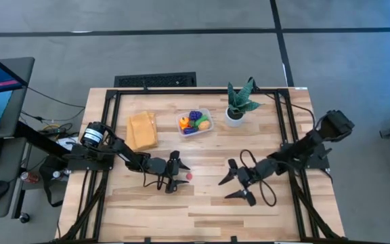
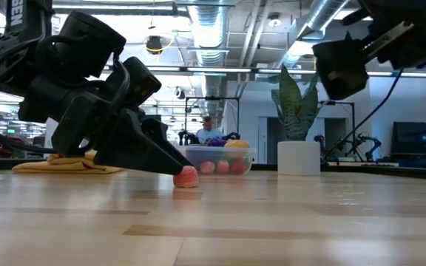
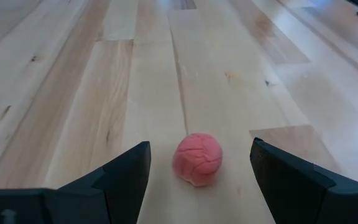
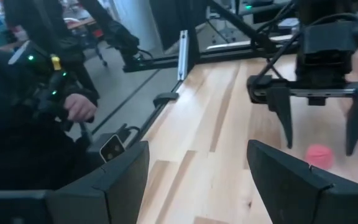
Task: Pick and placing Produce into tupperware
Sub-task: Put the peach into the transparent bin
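Observation:
A small pink-red piece of produce (image 3: 197, 159) lies on the wooden table, left of its middle (image 1: 189, 176). My left gripper (image 1: 179, 175) is low over the table and open, with one finger on either side of the piece and a gap showing to each. The clear tupperware (image 1: 207, 112) stands toward the far edge and holds several pieces of produce (image 1: 196, 122), orange, purple and green. My right gripper (image 1: 225, 188) hangs open above the table, right of the middle, its fingers pointing toward the pink piece (image 4: 319, 155) and holding nothing.
A tan-yellow folded cloth (image 1: 141, 130) lies left of the tupperware. A spiky green plant in a white pot (image 1: 236, 107) stands to its right. Black frame rails (image 1: 114, 115) run along the table's sides. A person's hand (image 4: 79, 107) shows beyond the table's near side.

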